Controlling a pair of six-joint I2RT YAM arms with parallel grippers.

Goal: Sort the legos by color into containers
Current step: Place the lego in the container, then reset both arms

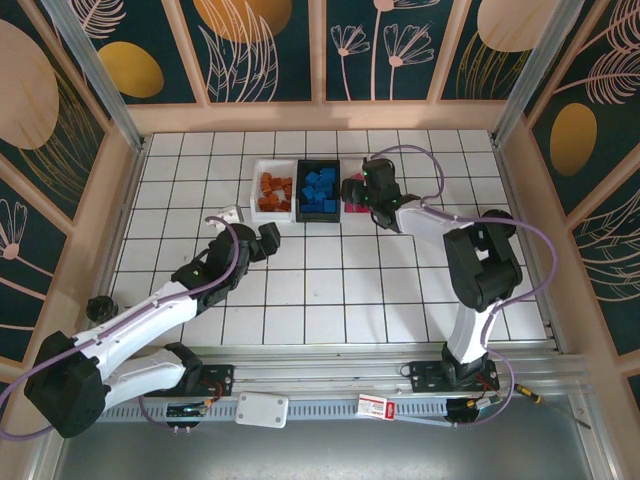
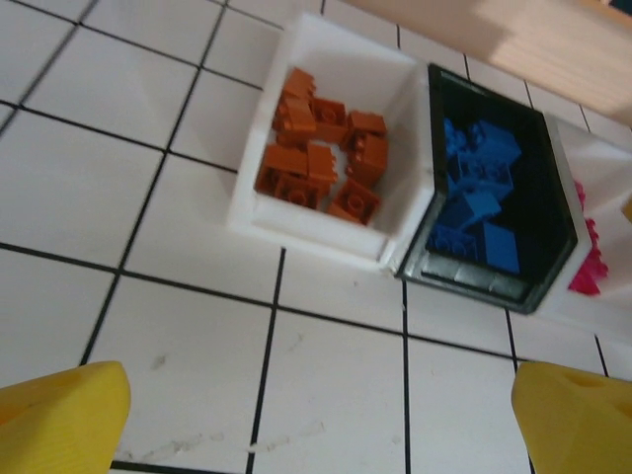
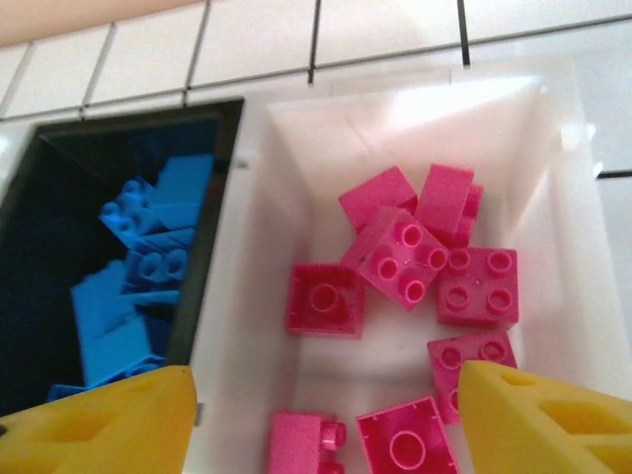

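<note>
Directly beneath the right gripper point(image 3: 326, 400), spread wide, lie pink legos point(image 3: 400, 259).

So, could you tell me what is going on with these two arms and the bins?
It is a sort by colour. The orange bricks lie in the left white bin, the blue bricks in the black bin, the pink bricks in the right white bin. The right gripper hangs open over the pink bricks, holding nothing. The left gripper hovers open over bare tiles just short of the left white bin.
</note>
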